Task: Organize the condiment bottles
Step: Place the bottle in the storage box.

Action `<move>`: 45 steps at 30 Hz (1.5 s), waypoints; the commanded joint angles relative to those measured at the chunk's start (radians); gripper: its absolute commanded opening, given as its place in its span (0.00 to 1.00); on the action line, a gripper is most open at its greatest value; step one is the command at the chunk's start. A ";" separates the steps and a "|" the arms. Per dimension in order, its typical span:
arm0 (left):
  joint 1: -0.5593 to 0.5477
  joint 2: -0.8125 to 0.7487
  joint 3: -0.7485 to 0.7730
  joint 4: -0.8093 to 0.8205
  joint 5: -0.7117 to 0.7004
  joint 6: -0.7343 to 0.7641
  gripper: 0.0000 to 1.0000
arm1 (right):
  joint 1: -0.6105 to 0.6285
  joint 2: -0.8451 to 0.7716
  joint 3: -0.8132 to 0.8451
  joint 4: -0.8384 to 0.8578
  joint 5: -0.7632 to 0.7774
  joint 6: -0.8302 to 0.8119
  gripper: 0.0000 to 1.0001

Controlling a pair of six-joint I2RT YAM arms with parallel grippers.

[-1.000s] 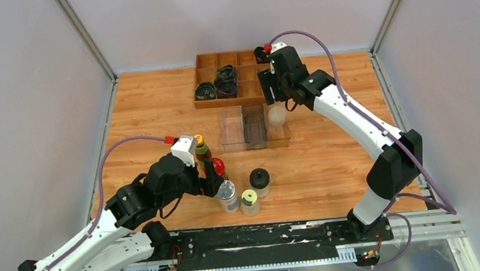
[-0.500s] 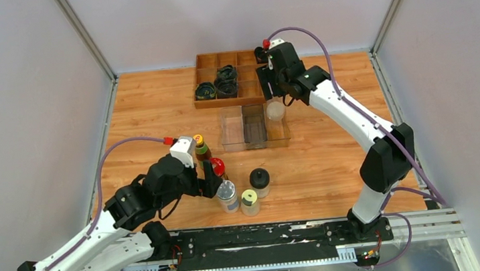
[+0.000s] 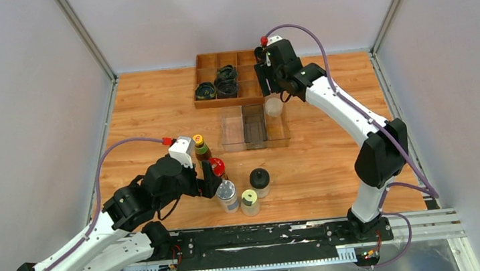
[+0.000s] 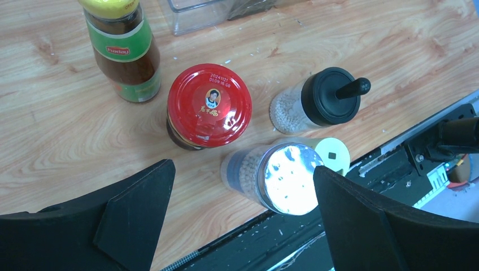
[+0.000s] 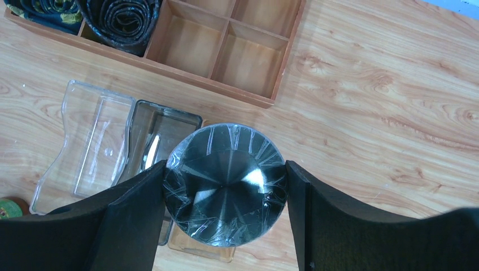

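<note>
The right gripper (image 5: 225,189), clamped on an upright silver-capped jar (image 3: 274,107), hangs right above the tray's (image 5: 85,141) right end, while the left gripper (image 4: 243,186), wide open and empty, hovers over the red-capped jar (image 4: 209,104).

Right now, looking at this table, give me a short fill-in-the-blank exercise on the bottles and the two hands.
The left hand is wide ___ near the red-lidded jar.
The right hand grips a jar over the clear tray; the other ___ condiment bottles stand on the table.
The green-labelled bottle has a ___ cap.
Missing: open, five, yellow.
</note>
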 commanded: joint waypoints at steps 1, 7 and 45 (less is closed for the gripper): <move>-0.009 0.003 0.003 -0.007 0.010 0.001 1.00 | -0.019 0.020 0.055 0.043 0.005 -0.019 0.16; -0.009 0.003 0.003 -0.006 0.010 0.000 1.00 | -0.025 0.035 0.060 0.045 0.008 -0.025 0.15; -0.009 -0.013 -0.005 -0.007 0.030 -0.008 1.00 | -0.036 -0.024 -0.070 0.091 -0.025 0.019 0.15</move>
